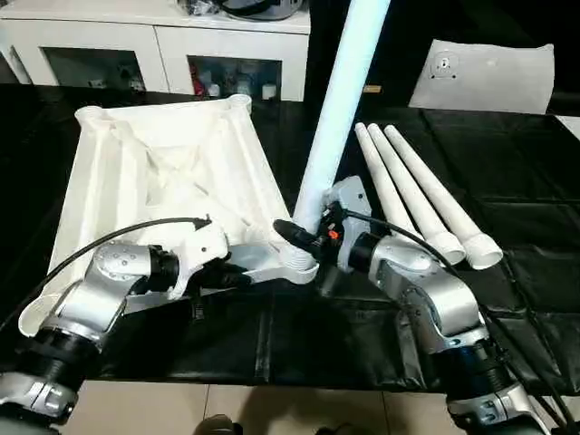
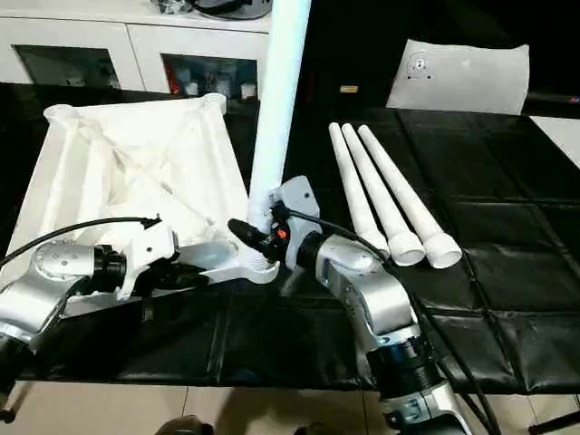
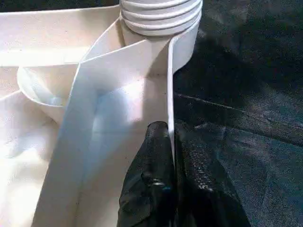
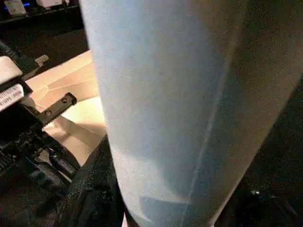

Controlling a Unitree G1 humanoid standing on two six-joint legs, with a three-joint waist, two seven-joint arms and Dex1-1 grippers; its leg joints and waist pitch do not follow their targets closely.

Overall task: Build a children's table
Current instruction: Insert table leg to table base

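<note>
Your white plastic table top (image 1: 163, 172) lay upside down on the black tabletop (image 1: 507, 272), its ribbed underside facing up and a round socket (image 1: 240, 102) showing at its far corner. One long white tapered leg (image 1: 340, 109) stood in the near corner socket (image 1: 294, 263), which sits between your two arms, and its threaded end was seated there. That leg's long axis ran up and away from you, leaning slightly to your right and passing out of sight overhead. Your left tool (image 3: 173, 156) was clenched on the thin side wall of the top just beside that socket, one black finger (image 3: 151, 179) on the inside of the wall and the other on the outside. Your right tool (image 2: 263, 231) was grasping the standing leg low down, near the socket, with its jaws set about as wide as the tube. Three more legs (image 1: 417, 195) lay flat side by side to your right, touching one another, narrow ends pointing away from you and open wide ends towards you.
</note>
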